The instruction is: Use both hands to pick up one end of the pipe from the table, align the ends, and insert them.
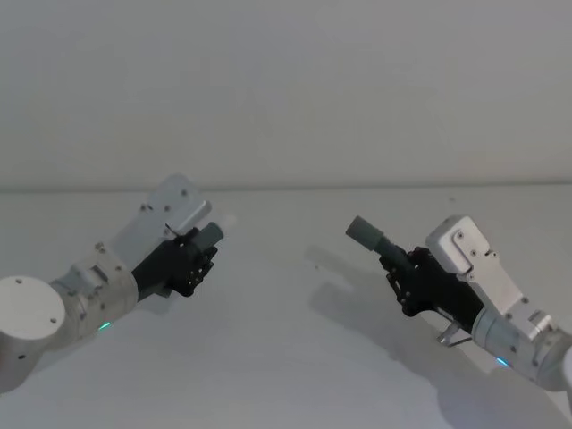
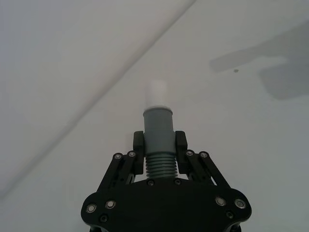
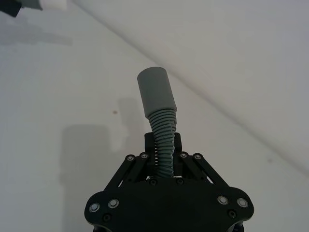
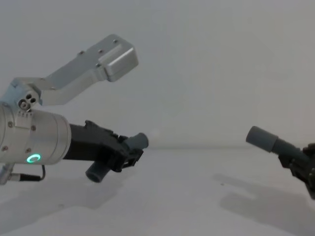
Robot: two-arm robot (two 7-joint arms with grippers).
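Held both hose pieces clear of the table [image 1: 286,366], ends well apart and not yet mated.

Pinched one hose piece [image 2: 159,145] in the left gripper [image 1: 198,253] right behind its cuff, with the narrow pale tip [image 2: 157,91] pointing forward. Pinched the other hose piece [image 3: 164,142] in the right gripper [image 1: 399,268] low on the ribs, leaving the wide cuff [image 3: 155,93] far ahead of the fingers. Risked a jam at insertion if that long ribbed neck flexed and tilted the cuff off-axis. Perhaps sat off-line too, though hard to judge from the head view.
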